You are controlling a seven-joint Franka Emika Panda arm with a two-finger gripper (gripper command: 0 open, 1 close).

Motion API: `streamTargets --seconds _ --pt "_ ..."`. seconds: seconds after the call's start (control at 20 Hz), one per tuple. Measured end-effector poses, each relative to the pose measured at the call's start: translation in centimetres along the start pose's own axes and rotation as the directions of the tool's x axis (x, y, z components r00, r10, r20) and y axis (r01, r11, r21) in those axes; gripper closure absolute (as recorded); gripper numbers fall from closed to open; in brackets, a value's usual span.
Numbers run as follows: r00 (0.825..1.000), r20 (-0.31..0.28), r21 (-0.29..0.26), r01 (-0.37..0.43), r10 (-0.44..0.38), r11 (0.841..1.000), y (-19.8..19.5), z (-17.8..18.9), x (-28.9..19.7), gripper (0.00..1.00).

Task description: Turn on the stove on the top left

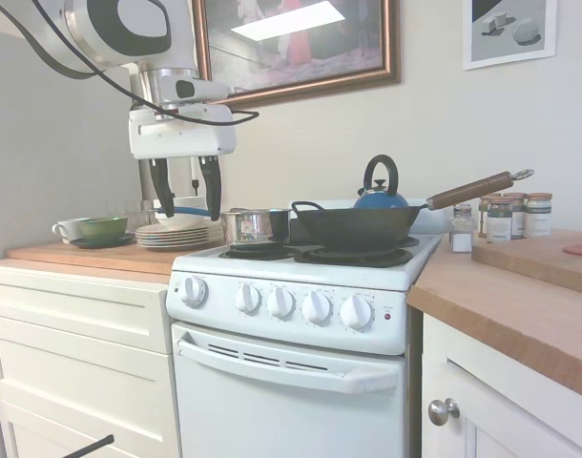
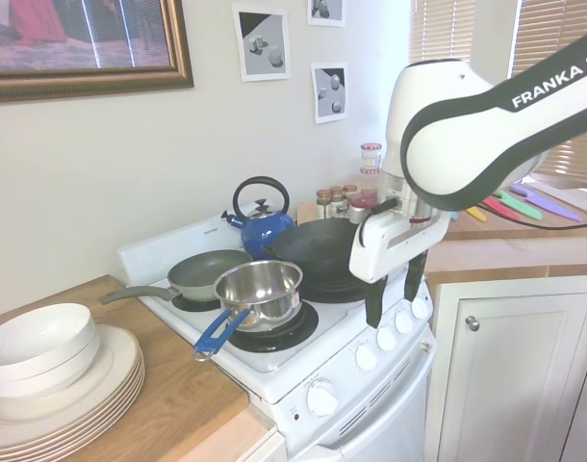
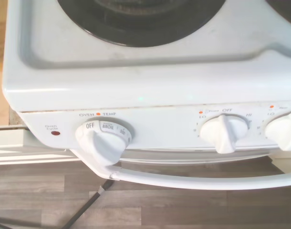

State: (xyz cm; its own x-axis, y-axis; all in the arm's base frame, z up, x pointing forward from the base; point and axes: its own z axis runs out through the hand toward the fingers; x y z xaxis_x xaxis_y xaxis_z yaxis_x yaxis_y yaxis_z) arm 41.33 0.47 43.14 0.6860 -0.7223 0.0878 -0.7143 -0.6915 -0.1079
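Nothing is turned on yet. The claw (image 1: 186, 212) hangs open and empty above the stove's (image 1: 301, 315) front edge, clear of every knob. The stove stands between the cream cabinets (image 1: 76, 334) and the wooden counter (image 1: 520, 305). The oven knob (image 3: 103, 138) reads OFF, and the burner knob (image 3: 224, 132) beside it points to OFF too. Still left: picking the right knob, gripping and twisting it. Which knob serves the top-left burner I cannot read; the labels are small and partly cut off.
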Motion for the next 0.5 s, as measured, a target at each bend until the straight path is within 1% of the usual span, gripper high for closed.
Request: streamTargets --seconds 0.2,0.35,0.4,0.5 --pt "1.0 0.007 -0.008 -0.001 0.001 1.0 0.2 0.4 0.3 0.0" --pt "1.0 0.018 -0.031 0.0 0.0 1.0 0.7 1.7 1.0 0.0" --pt "1.0 0.021 -0.039 0.0 0.001 0.999 0.9 2.3 1.4 1.0" --pt "0.999 0.033 -0.048 0.008 -0.007 0.999 1.3 3.9 2.2 1.0"
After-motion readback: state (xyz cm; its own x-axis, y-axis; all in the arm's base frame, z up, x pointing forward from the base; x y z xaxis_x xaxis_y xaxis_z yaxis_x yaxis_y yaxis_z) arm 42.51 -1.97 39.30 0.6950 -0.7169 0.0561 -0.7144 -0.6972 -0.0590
